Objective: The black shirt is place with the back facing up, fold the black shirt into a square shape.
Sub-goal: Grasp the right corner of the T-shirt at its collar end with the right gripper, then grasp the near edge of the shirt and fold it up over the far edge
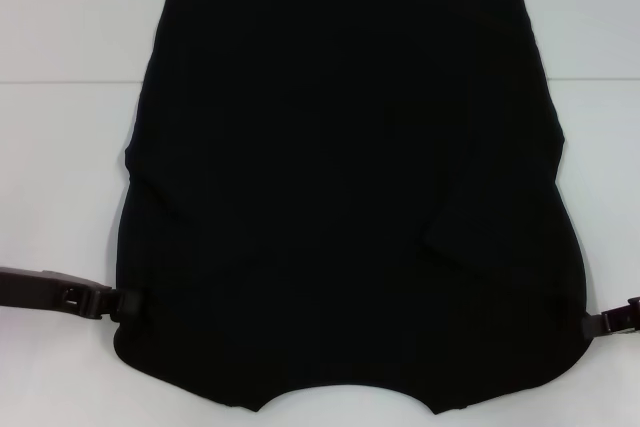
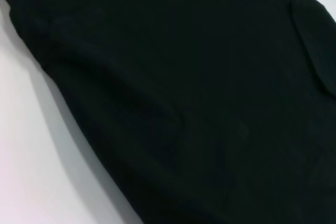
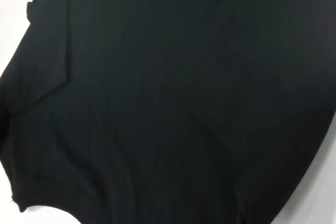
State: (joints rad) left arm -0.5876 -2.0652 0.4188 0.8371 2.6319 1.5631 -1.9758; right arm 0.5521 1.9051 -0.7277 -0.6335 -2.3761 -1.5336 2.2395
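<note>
The white table (image 1: 60, 47) is carrying the black shirt (image 1: 340, 177), which is lying flat with both sleeves folded in over the body, its curved neck edge nearest the robot and its straight hem at the far side. In both wrist views the cloth is filling nearly the whole picture. The left claw (image 1: 128, 302) is reaching in from the left and meeting the shirt's near left corner, while the right claw (image 1: 578, 322) is meeting the near right corner. The dark cloth is hiding the fingertips, so I cannot tell whether either claw is gripping the fabric.
</note>
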